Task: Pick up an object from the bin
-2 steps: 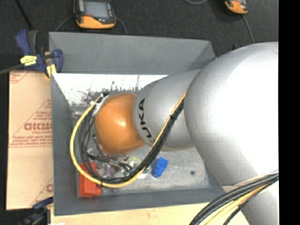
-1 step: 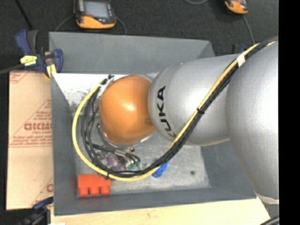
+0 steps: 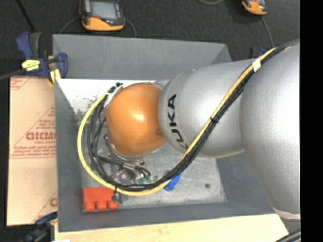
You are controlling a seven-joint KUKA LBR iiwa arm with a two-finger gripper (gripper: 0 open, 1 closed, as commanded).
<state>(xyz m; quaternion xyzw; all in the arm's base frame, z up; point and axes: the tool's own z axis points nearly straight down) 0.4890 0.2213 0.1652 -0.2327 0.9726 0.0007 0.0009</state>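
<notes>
Camera view, arm (image 3: 227,115) lettered "UKA", orange block (image 3: 98,199) lower-left

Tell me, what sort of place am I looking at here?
Probably a robotics lab or test cell. A big silver robot arm reaches down into a grey metal bin holding an orange block and a small blue piece, and an orange-and-black handheld unit lies cabled on the dark floor beyond it.
</notes>
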